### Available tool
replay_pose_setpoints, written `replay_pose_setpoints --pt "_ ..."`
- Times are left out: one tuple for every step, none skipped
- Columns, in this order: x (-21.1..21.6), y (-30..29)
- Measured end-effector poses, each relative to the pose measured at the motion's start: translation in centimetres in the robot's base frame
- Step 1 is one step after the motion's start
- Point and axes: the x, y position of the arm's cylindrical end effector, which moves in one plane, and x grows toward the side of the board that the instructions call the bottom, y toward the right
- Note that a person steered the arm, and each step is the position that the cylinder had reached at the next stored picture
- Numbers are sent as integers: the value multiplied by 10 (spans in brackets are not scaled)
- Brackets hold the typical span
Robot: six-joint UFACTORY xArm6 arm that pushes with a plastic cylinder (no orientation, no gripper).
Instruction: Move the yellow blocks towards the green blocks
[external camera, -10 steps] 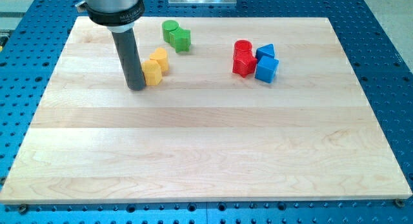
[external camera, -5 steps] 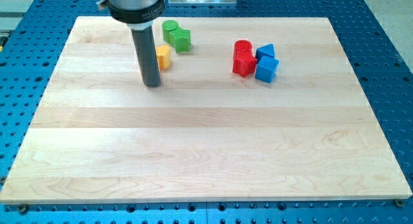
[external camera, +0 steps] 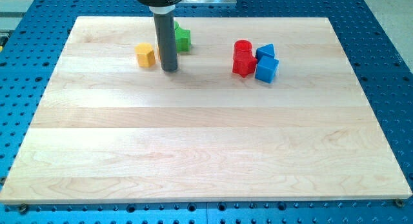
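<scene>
No lettering seems legible anywhere in view.

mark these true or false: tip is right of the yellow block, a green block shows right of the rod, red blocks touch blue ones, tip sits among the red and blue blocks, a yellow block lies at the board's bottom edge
1. My tip is at the view's right of the yellow block: true.
2. A green block shows right of the rod: true.
3. The red blocks touch the blue blocks: true.
4. My tip sits among the red and blue blocks: false, it is well to their left, near the yellow block.
5. A yellow block lies at the board's bottom edge: false, the one visible is near the top.
</scene>
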Motion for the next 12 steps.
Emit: replay_pose_setpoints --pt "0 2" --pt "0 -9" --pt "9 -43" --pt "17 -82" --pt "14 -84" --pt "-22 -42" --pt "-25 -41" --pt "-25 -41" --pt "-25 -54" --pt "-33 -62" --pt "-49 -62" --pt "-50 -62"
